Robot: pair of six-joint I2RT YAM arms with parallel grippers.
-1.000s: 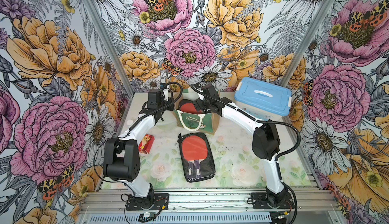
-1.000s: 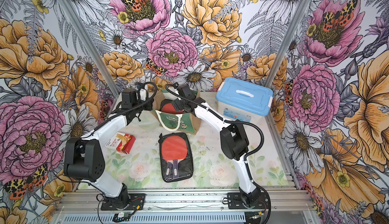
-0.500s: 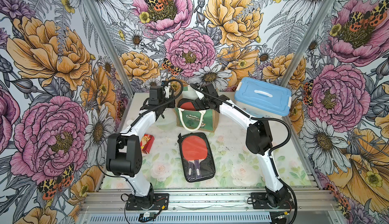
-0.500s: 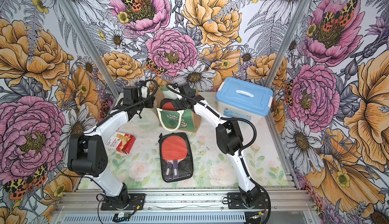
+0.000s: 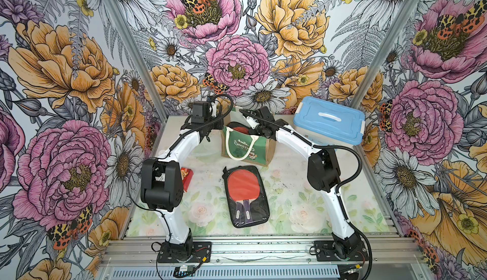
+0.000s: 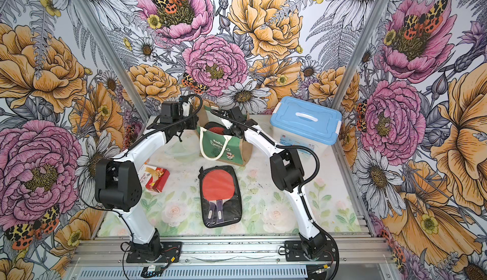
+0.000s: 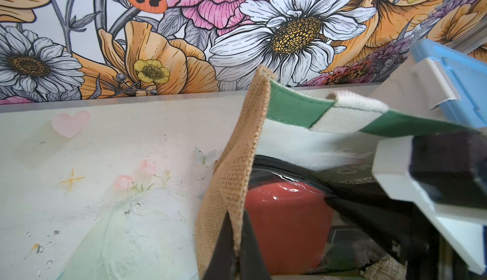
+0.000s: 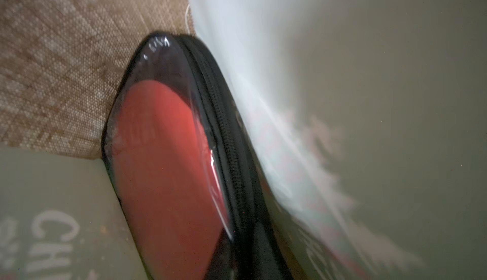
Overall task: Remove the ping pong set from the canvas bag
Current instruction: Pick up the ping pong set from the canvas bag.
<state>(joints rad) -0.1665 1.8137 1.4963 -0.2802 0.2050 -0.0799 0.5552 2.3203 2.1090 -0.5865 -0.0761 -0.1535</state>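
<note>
L jaws are clamping the burlap side of the bag. R jaws are sitting together inside, at the top end of the ping pong set standing upright in there; can't tell if they're gripping it. R arm's nearer.

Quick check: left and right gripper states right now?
Left gripper: closed, pinching the canvas bag by its burlap side.
Right gripper: closed inside the bag, by the ping pong set; whether it grips it cannot be told.
</note>
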